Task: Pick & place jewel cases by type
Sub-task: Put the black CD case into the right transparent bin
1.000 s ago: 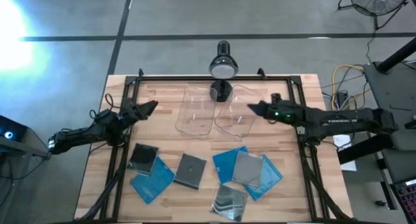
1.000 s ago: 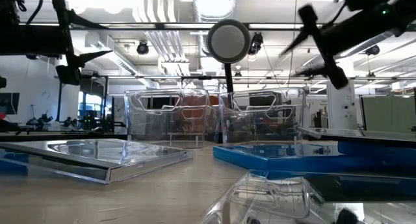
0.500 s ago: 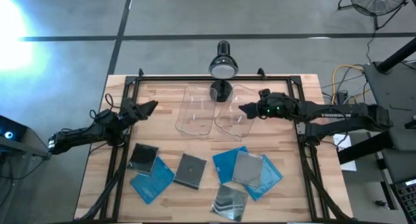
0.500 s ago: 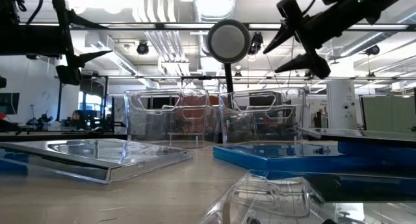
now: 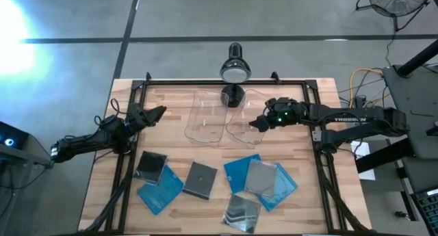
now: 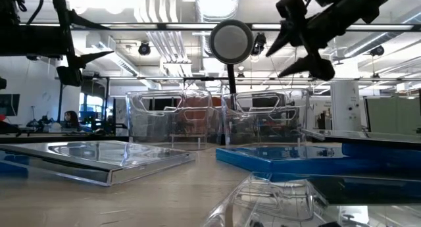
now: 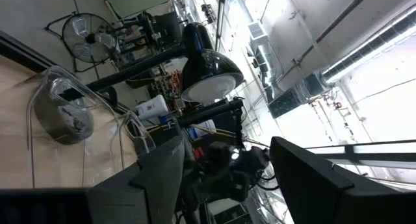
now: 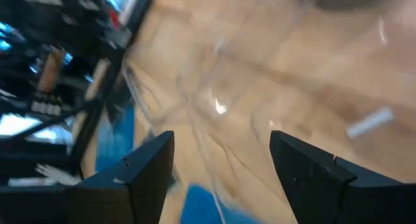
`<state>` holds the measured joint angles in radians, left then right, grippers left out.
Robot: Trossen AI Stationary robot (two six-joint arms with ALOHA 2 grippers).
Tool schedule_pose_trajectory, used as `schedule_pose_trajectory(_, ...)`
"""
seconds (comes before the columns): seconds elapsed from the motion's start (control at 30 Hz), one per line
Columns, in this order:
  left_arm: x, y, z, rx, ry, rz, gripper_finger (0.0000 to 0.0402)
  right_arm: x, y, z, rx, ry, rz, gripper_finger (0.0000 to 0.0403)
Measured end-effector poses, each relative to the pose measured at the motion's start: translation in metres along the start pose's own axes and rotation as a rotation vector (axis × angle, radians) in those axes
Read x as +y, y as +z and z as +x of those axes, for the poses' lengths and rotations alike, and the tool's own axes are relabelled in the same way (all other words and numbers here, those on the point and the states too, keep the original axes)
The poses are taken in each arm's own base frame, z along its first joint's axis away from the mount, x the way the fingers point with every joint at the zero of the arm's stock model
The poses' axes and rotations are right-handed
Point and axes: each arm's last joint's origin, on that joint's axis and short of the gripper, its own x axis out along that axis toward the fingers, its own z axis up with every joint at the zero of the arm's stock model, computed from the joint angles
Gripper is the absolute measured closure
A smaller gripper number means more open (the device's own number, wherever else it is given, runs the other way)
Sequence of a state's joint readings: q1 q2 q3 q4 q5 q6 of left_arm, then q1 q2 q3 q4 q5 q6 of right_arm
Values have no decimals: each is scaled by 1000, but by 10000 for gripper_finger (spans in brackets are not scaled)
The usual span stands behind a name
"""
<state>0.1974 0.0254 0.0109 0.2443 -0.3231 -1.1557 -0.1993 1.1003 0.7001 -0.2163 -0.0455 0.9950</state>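
A grey concrete floor surrounds the pale wooden table (image 5: pixel 171 99), which carries a black frame along its edges; a black desk lamp (image 5: pixel 234 72) stands at its far edge. At the table's left edge the left gripper (image 5: pixel 155 113) hangs with its fingers parted and nothing between them. Two clear plastic rectangular bins sit side by side below the lamp, the left bin (image 5: pixel 207 117) and the right bin (image 5: pixel 246 121); no case shows inside either.

The right gripper (image 5: pixel 256 122) hovers over the right bin, its two dark fingers spread wide and empty.

The jewel cases lie along the near half of the table: a dark case (image 5: pixel 150 165) overlapping a blue case (image 5: pixel 161 188), a lone dark grey case (image 5: pixel 200 179), a grey case (image 5: pixel 260 176) stacked on blue cases (image 5: pixel 239 171), and a silvery clear case (image 5: pixel 243 212) nearest the front edge.

The right wrist view is blurred; wood, clear plastic and patches of blue can be made out there.
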Motion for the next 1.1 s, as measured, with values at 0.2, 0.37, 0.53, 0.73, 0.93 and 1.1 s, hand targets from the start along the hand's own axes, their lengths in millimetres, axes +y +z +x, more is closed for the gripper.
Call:
schedule_pose_trajectory(0.2,0,1,0,-17,5,57,188,3,-8,-2,156,-40,-19,165)
schedule_pose_trajectory(0.37,-4,1,1,17,-34,20,188,7,-14,-12,203,-170,-75,173)
schedule_pose_trajectory(0.53,-15,-5,3,354,-13,44,188,2,-19,-17,255,-257,-86,174)
schedule_pose_trajectory(0.73,-15,-12,3,739,353,97,188,-1,-21,-18,281,-287,-110,174)
schedule_pose_trajectory(0.93,-18,-16,13,938,654,139,188,-1,-21,-18,289,-289,-96,174)
schedule_pose_trajectory(1.1,-24,-21,28,1062,850,127,188,-5,-28,-21,336,-337,-84,174)
